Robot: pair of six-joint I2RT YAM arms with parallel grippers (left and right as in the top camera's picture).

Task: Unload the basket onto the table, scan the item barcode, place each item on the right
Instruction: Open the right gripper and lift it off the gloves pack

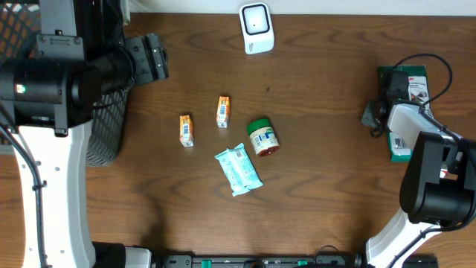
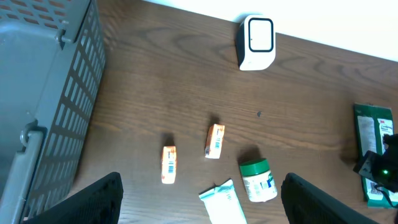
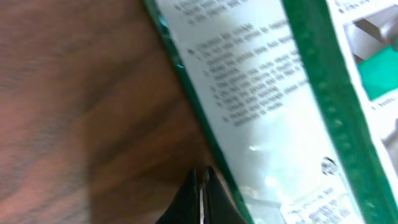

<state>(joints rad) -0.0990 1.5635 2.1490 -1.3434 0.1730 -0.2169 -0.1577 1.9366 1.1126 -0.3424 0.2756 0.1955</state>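
While the right jaws are shut and empty beside a green packet [image 3: 280, 81], the left jaws hang wide open, empty.

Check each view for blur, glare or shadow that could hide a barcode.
Overhead: sharp and evenly lit, only a soft shadow beside the green-lidded jar. Left wrist: centre clear, the dark fingers at the bottom corners soft. Right wrist: too close, print on the green package blurred, with a small bright sheen on its film.
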